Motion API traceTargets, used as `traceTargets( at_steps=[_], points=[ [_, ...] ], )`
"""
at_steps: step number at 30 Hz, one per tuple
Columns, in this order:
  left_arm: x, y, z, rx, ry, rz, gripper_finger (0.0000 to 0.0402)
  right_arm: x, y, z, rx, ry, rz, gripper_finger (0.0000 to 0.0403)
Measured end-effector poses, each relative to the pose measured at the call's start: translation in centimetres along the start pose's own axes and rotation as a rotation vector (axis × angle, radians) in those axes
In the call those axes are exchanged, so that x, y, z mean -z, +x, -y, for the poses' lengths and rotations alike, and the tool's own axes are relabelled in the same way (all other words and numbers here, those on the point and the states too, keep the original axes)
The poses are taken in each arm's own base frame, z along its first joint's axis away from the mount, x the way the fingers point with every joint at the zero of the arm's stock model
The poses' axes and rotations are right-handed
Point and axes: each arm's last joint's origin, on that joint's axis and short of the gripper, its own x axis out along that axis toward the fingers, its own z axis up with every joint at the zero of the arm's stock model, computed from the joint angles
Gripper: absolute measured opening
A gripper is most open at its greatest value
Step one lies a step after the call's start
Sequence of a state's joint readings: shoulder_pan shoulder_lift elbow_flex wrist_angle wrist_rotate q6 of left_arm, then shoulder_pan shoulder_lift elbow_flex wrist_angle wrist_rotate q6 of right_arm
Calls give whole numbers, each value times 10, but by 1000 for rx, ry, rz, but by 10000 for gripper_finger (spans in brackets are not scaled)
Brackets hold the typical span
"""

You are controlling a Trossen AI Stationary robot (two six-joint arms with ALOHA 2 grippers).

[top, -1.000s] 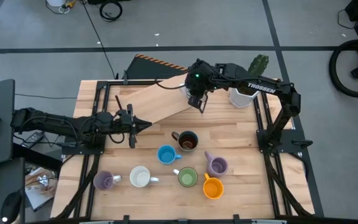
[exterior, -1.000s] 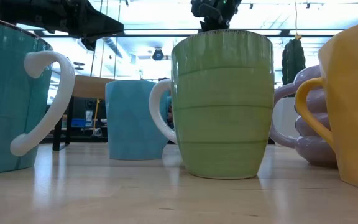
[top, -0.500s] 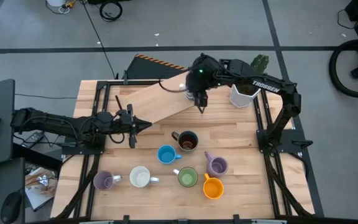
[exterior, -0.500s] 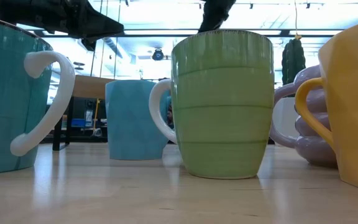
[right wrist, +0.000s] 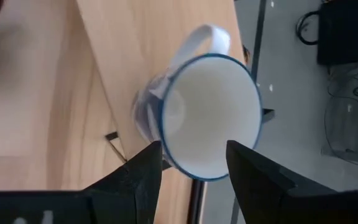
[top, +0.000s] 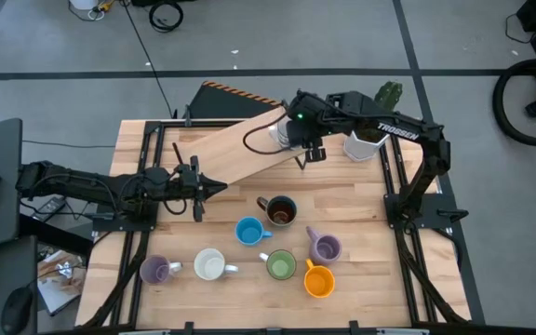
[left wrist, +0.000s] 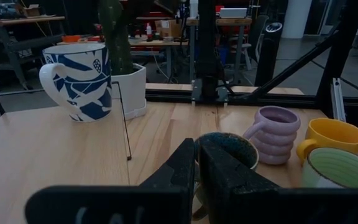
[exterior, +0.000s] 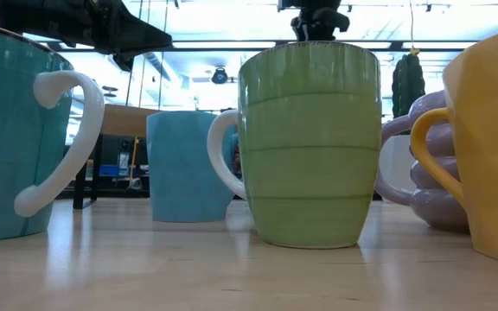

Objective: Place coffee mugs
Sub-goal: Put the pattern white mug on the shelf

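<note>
Mugs are mid-placement: a white mug with blue pattern stands on the raised wooden board at the table's far side. Right gripper hangs just above it, fingers parted and apparently clear of the rim. Next comes a closing of its fingers on that mug. Half a second ago it sat lower over the board. Left gripper waits clenched, empty.

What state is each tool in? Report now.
Left tool: shut, holding nothing, hovering over the table's left side.
Right tool: open, fingers just above the white-and-blue mug, not clamped.
</note>
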State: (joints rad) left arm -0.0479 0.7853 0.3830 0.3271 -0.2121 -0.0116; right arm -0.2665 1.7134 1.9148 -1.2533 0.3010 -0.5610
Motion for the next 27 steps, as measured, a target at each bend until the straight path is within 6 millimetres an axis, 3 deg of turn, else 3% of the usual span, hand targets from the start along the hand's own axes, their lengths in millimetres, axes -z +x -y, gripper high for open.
traceTargets(
  at_steps=[8, 18, 27],
  points=[
    [0, 0, 0, 0, 0, 0, 27, 2, -2, -7, -37, -34, -37, 185],
    [0, 0, 0, 0, -1, -4, 27, 1, -1, -8, -50, -198, -31, 185],
    [0, 0, 0, 0, -2, -4, 27, 10, 15, 3, -98, -189, -12, 177]
  ],
)
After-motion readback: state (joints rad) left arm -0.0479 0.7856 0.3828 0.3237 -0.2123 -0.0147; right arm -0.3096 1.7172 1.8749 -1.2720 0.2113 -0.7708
